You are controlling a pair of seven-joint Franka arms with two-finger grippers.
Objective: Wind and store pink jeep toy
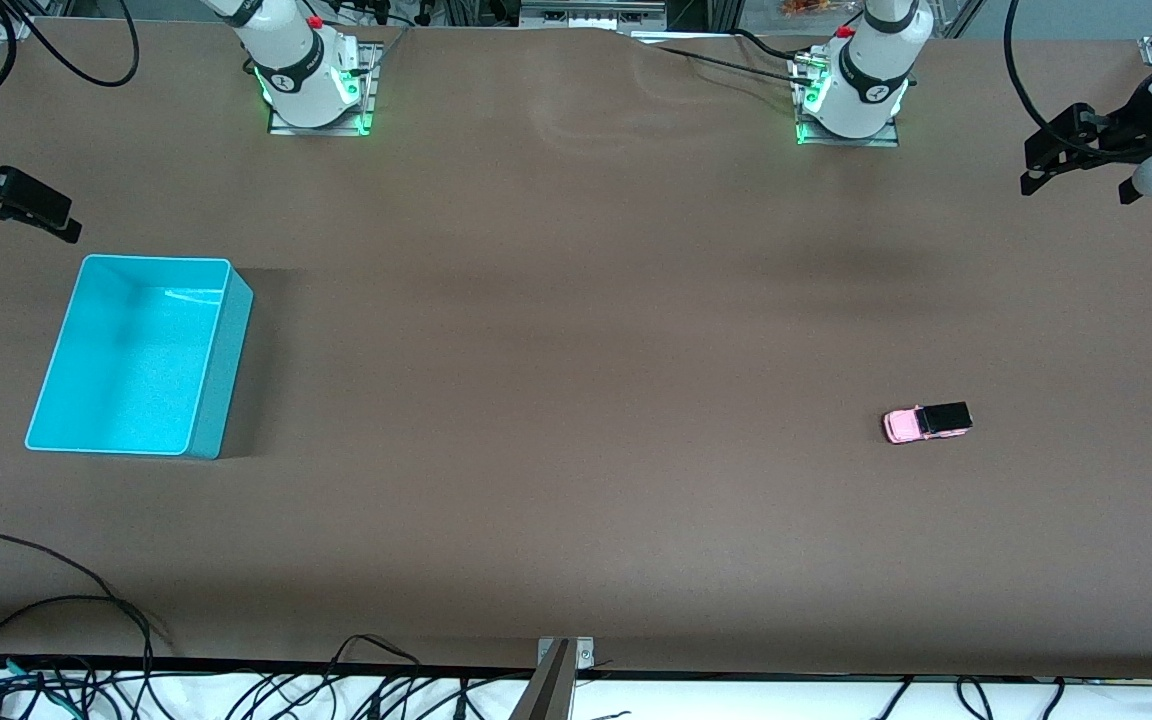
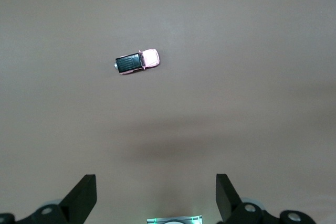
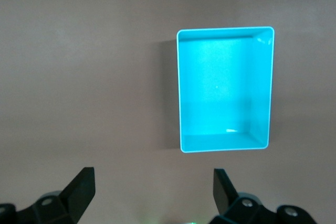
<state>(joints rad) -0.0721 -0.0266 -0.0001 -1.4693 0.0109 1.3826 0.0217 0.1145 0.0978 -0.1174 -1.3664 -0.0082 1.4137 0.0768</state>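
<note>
- from my remote station, the pink jeep toy [image 1: 926, 423] sits alone on the brown table [image 1: 576, 400], toward the left arm's end and nearer the front camera than both arm bases.
- the toy rests on its wheels, its pale pink hood pointing toward the right arm's end of the table and its black rear section toward the left arm's end; nothing touches it.
- my left gripper [image 1: 1076, 150] hangs in the air over the table's edge at the left arm's end, well apart from the toy; in the left wrist view its two black fingers [image 2: 81, 198] stand wide apart with nothing between them, and the toy [image 2: 136, 62] shows on bare table ahead of them.
- the turquoise bin [image 1: 206, 385] stands at the right arm's end of the table, well apart from the toy, upright and open at the top; i see only its bare blue floor inside.
- my right gripper [image 1: 11, 205] is held up over the table's edge at the right arm's end, beside the bin; the right wrist view shows its fingers [image 3: 79, 190] spread wide and holding nothing, with the bin [image 3: 181, 87] in sight.
</note>
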